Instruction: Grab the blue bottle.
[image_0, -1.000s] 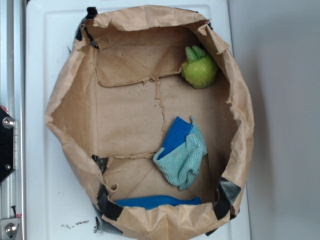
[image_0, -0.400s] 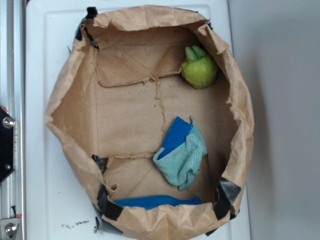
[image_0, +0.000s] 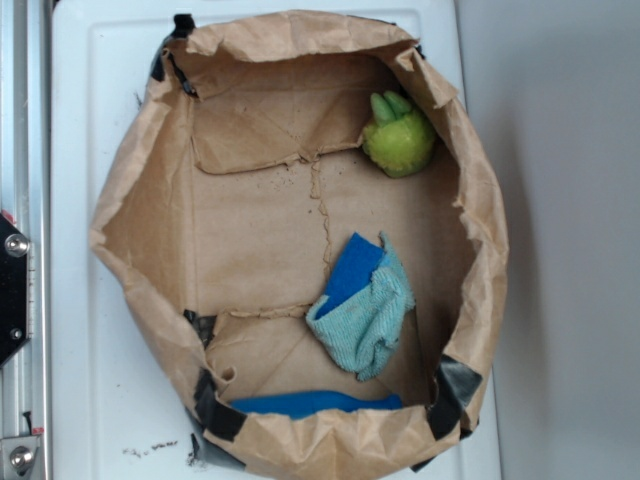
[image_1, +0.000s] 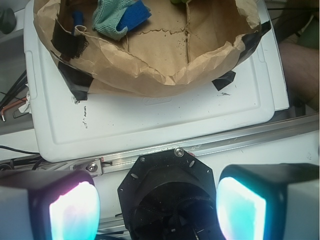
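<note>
Zero progress on the grab: nothing held, approach not started.
My gripper sits outside the paper bag, over the rail beside the white board, fingers spread wide with nothing between them. Blue bottle lies along the bag's near wall, partly hidden by the rim, below the teal cloth and blue pad. Reach, descent and close all remain.

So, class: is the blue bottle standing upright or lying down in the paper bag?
Lying down. The blue bottle stretches flat along the paper bag's floor, partly hidden behind the near wall.
</note>
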